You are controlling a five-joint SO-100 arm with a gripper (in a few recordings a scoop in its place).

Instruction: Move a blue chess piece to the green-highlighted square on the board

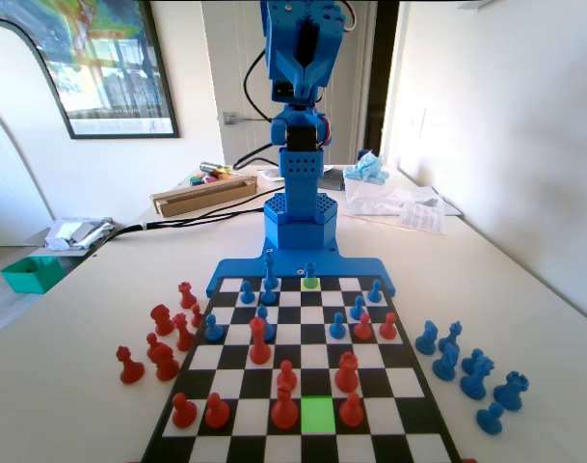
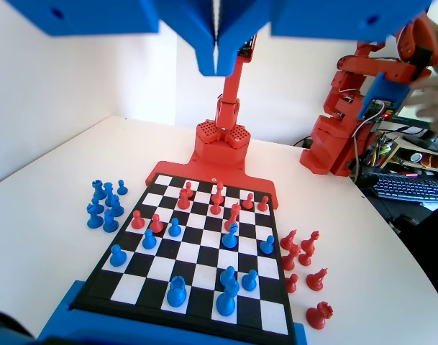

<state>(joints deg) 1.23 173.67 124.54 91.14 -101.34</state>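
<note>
My gripper is raised high above the far end of the board, well away from every piece. In the wrist view my gripper has its jaws pressed together, shut on nothing. A small blue chess piece stands on the pale yellow-green cell in the far row, and in the wrist view this piece is in the nearest row. The green-highlighted square lies bare in the second row from the front. It has red pieces on both sides: one to the left and one to the right.
Several captured blue pieces stand on the table right of the board, and several red ones to its left. More red and blue pieces fill the middle rows. A cardboard box and a plastic bag lie behind the arm.
</note>
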